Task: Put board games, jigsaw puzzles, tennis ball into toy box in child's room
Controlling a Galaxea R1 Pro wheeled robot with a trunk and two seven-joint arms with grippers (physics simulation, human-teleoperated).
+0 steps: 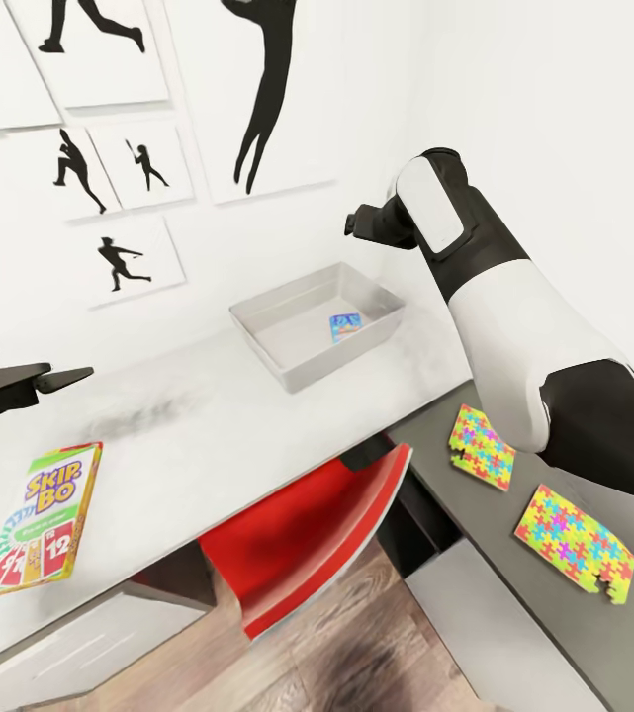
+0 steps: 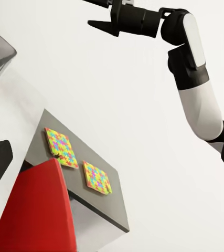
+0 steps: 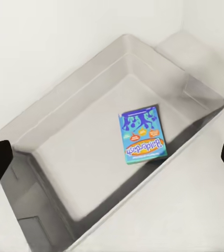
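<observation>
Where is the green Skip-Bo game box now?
In the head view, the Skip-Bo box lies flat on the white table at the left, below the left hand and far from the grey toy box.

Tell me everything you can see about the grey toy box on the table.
The toy box is a light grey, open, rectangular bin with sloping walls and a thick rim; it looks like smooth plastic. It stands upright on the white table, near the wall. One small blue game box lies flat on its floor, toward one side wall. The right gripper hovers above it, open, touching nothing.
</observation>
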